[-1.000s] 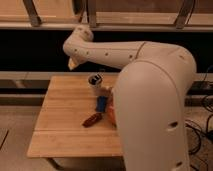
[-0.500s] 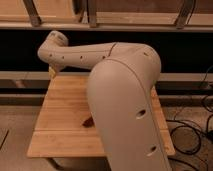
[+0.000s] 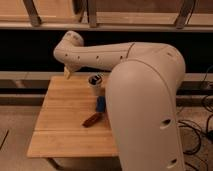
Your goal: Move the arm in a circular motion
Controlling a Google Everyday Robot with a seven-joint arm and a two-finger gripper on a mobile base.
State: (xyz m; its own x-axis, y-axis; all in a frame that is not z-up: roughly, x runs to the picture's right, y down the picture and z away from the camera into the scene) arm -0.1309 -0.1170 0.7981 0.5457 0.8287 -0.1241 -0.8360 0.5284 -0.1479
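Arm [image 3: 125, 62], one; jaws above table [image 3: 60, 117].

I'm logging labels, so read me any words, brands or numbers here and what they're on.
None can be read.
The cream-white rounded robot arm shows only dark screw holes.
The small pale cup, blue flat object and reddish-brown object on the light wooden table show no readable print.
The yellowish gripper, hanging over the table's back left edge, shows no marking.

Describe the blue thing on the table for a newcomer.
On the wooden table, the arm's tool hangs over the far edge. Right of it, three items line up. The blue thing lies between cup and brown item: the only blue one.
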